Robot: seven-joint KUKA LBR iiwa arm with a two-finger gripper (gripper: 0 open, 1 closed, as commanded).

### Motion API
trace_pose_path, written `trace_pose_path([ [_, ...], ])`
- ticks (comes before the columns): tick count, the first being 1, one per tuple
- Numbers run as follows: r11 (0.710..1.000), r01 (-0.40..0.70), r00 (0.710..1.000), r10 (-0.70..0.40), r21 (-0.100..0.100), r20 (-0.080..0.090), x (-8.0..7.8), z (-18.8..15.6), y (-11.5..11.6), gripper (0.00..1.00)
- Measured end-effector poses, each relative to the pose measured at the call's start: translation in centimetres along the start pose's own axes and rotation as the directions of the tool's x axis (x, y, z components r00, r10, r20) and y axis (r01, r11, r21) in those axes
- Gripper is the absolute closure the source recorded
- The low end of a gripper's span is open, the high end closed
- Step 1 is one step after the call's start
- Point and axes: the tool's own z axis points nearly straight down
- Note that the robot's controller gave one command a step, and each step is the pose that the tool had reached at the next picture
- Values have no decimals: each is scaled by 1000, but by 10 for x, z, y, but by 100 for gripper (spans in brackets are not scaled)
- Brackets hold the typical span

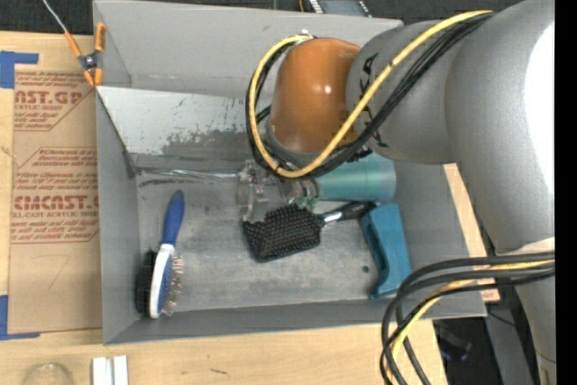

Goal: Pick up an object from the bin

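Mid-frame, the pincer [257,191] hangs just above the black brush [285,235]; apart or together, I cannot tell. Best centre it over the brush before closing.

The cardboard sheet [45,149] at the view's left bears red print, set slightly aslant; near its top stand large letters ending in "CAST. GP"; lower down a second large word ends in "CAST.", with "CELL-CAST ACRYLIC SHEET" in small capitals beneath it; the boxed lines between them are too small to read; the grey arm [424,95] carries black letters (crossed by yellow and black cables [401,60]) that cannot be made out.
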Motion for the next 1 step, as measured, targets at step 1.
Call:
trace_pose_path([
  [1, 1000, -4, 1000, 4, 2, -4, 1, 2, -3, 0],
])
